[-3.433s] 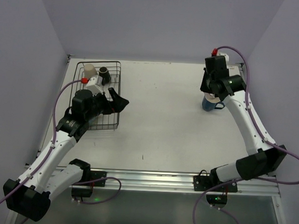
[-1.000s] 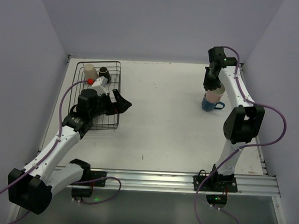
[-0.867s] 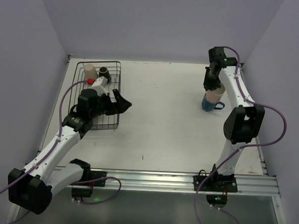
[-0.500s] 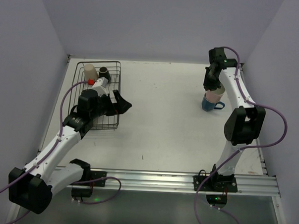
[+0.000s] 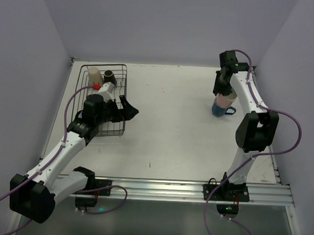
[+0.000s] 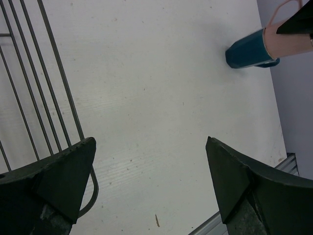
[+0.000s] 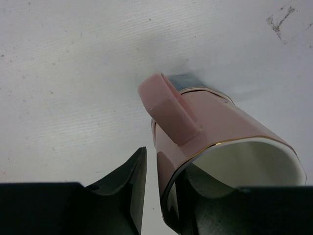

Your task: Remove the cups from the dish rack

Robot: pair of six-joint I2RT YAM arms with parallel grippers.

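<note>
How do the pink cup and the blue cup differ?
The pink cup sits nested in the blue cup; the blue cup stands on the table. The right gripper has its jaws astride the pink cup's rim; neither touches the blue cup. Both are handled, outside the dish rack.

Left arm (image 5: 67,139) is reaching toward one o'clock, left gripper (image 5: 127,108) gaping wide; right gripper (image 7: 161,176) is hanging at twelve, jaws narrowly parted.

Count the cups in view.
4: cream cup and black cup at the rack's far end; pink cup nested in the blue cup on the table's right side. The left arm hides part of the rack, so more may be there.
</note>
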